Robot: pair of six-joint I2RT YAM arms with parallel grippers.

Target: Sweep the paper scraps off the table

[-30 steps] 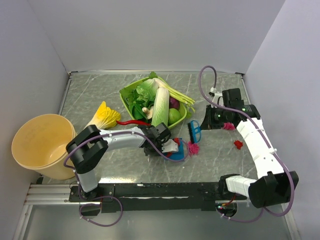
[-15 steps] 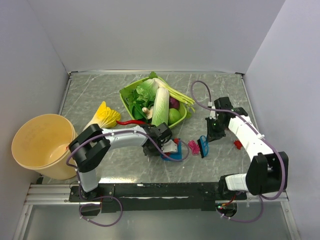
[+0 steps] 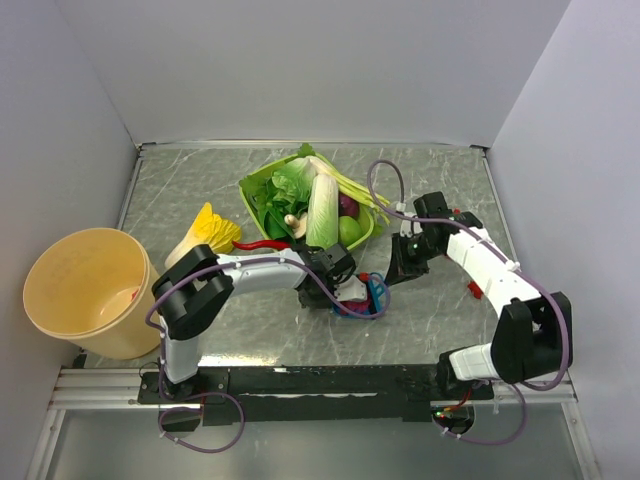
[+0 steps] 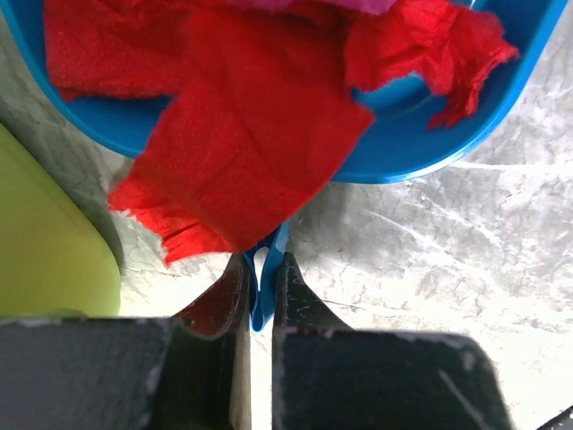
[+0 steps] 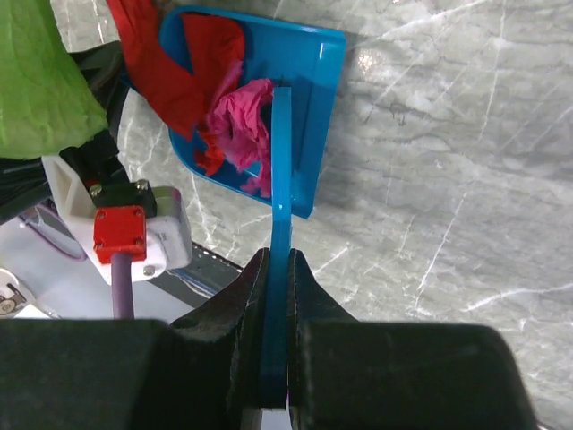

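From the left wrist, your left gripper [image 4: 262,287] has its jaws clamped on the thin handle tab of the dustpan [image 4: 430,152]. The pan sits at 12 o'clock from them, flat on the table [image 4: 448,269]. Red paper scraps [image 4: 260,134] fill it, and one wide strip hangs over the near lip.

From the right wrist, your right gripper [image 5: 277,269] is pinched tight on the brush [image 5: 280,179]. Its long axis runs straight out to 12 o'clock, with the tip inside the pan among red and pink scraps.

From the top view, one stray red scrap [image 3: 476,290] lies at about 3 o'clock from the brush, close beside the right forearm and well away from the pan. The right arm is the nearer one. The bucket [image 3: 85,290] stands far off at 9 o'clock, on the left arm's side.
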